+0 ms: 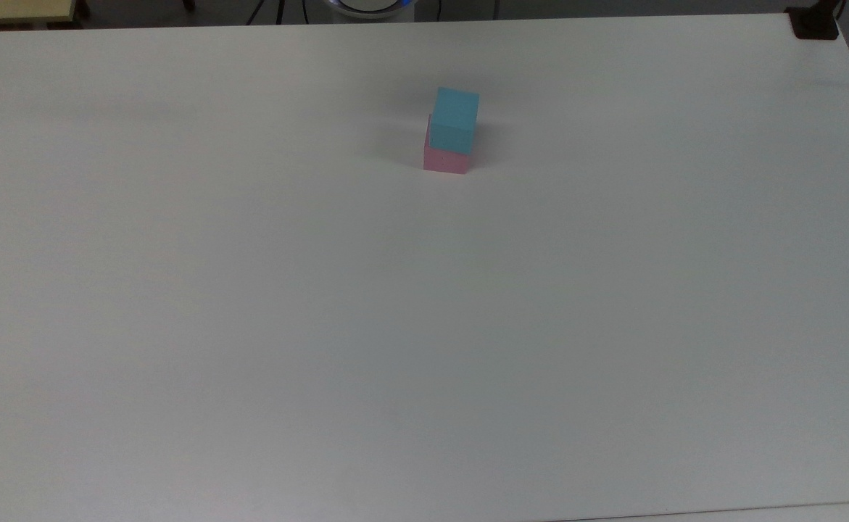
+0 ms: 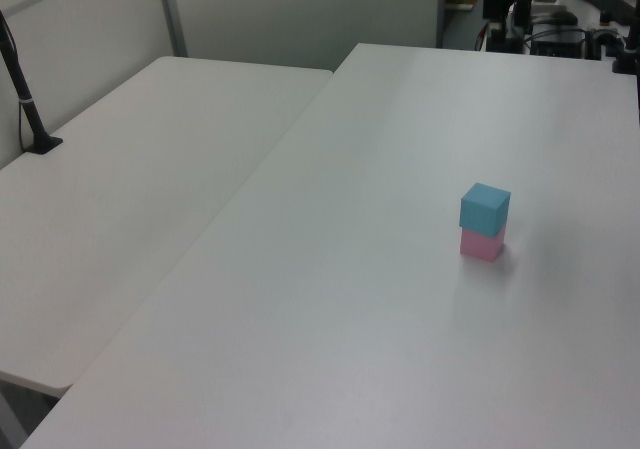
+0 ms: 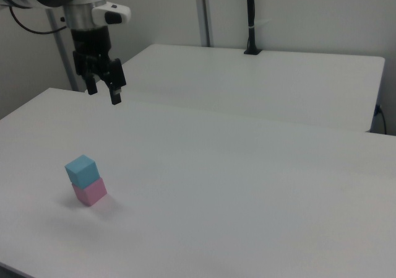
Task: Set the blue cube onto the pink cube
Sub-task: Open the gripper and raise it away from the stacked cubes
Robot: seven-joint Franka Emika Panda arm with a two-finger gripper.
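Observation:
The blue cube (image 1: 455,119) sits on top of the pink cube (image 1: 444,161) on the white table (image 1: 424,326), slightly offset, with nothing touching it. The same stack appears in the left view, blue cube (image 2: 485,207) over pink cube (image 2: 482,246), and in the right view, blue cube (image 3: 81,169) over pink cube (image 3: 90,192). In the right view my gripper (image 3: 104,95) hangs open and empty, well above the table and up beyond the stack, its fingers pointing down.
A second white table (image 2: 150,149) adjoins this one. A black pole (image 3: 250,18) on a clamp stands on it. Another black clamp (image 1: 816,22) sits at the top view's upper right corner. The arm's base (image 1: 370,6) is at the far edge.

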